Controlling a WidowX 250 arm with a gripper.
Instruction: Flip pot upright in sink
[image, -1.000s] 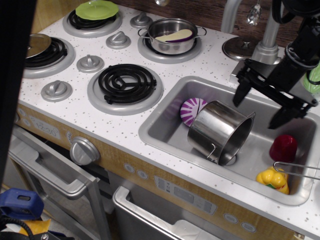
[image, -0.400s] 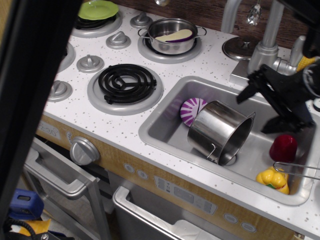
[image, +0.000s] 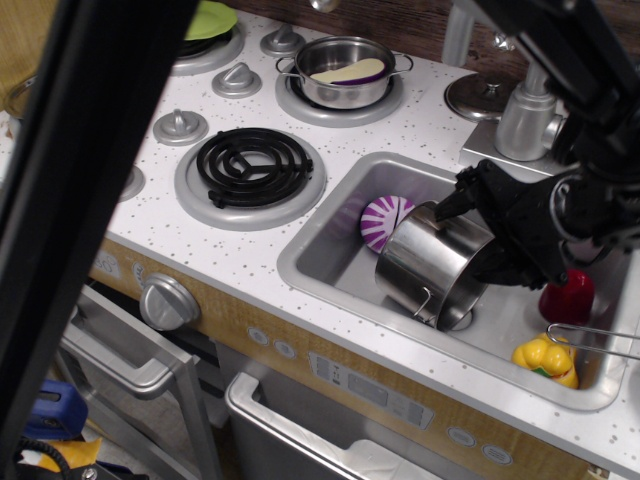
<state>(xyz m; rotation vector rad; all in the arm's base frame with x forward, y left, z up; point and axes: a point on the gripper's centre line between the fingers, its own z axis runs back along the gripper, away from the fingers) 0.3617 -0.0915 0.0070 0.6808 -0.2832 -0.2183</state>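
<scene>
End effector (image: 478, 232) spread apart over tipped pot (image: 432, 262) rim in sink (image: 330, 255); clamp far rim, rotate upright.

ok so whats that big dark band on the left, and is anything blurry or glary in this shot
In the observation.image view, a dark out-of-focus band crosses the left side, hiding part of the stove. The gripper at the pot looks slightly soft, with its jaws apart. The pot's steel wall shows bright reflections, and the sink floor has a mild sheen.
</scene>
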